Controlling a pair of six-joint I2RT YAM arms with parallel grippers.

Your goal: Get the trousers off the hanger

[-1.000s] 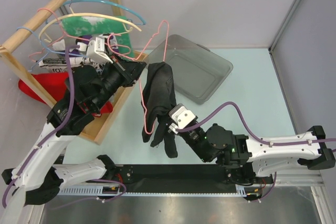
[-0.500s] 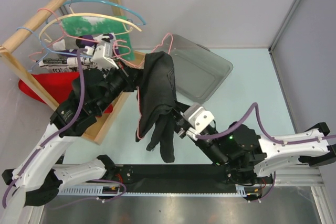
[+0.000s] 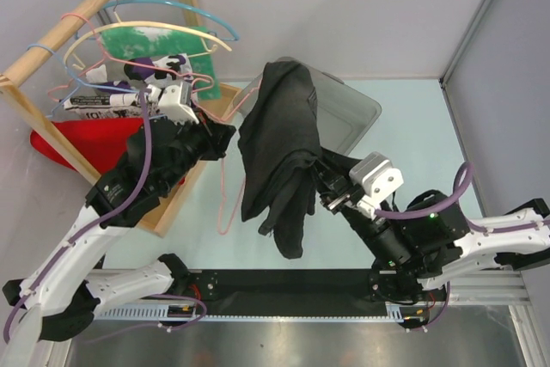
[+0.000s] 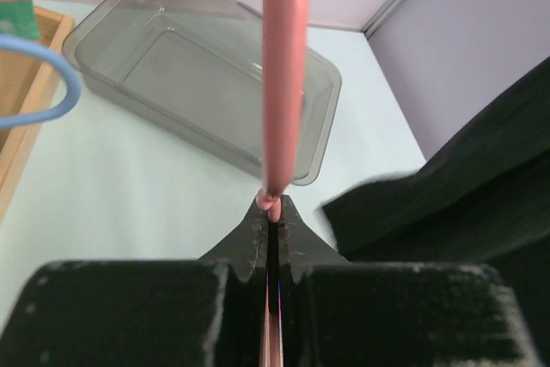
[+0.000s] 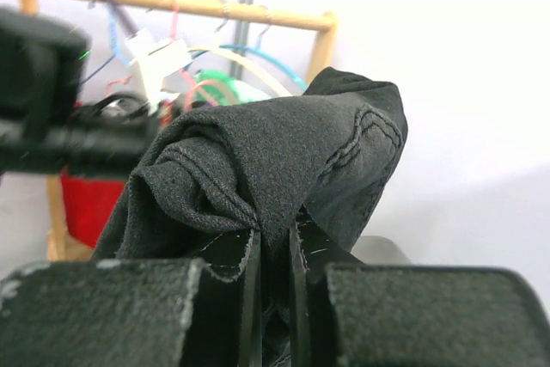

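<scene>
The black trousers (image 3: 279, 139) hang bunched in the air over the table's middle. My right gripper (image 3: 322, 178) is shut on a fold of them; in the right wrist view its jaws (image 5: 273, 234) pinch the trousers (image 5: 284, 152). The thin pink hanger (image 3: 221, 204) hangs left of the trousers, its lower wire bare. I cannot tell whether its upper part near the hook still touches the cloth. My left gripper (image 3: 222, 137) is shut on the hanger. In the left wrist view the pink wire (image 4: 284, 66) rises from the closed jaws (image 4: 275, 205), with the trousers (image 4: 464, 204) at the right.
A clear grey bin (image 3: 357, 113) lies behind the trousers and also shows in the left wrist view (image 4: 172, 66). A wooden rack (image 3: 51, 40) at the left carries a blue hanger (image 3: 172, 8), a cream hanger (image 3: 155, 30) and patterned garments. A red cloth (image 3: 73, 139) lies beneath it.
My right gripper has risen and moved right, lifting the trousers up and away to the right of the pink hanger. The hanger's lower wire now hangs bare. The left gripper has shifted slightly.
</scene>
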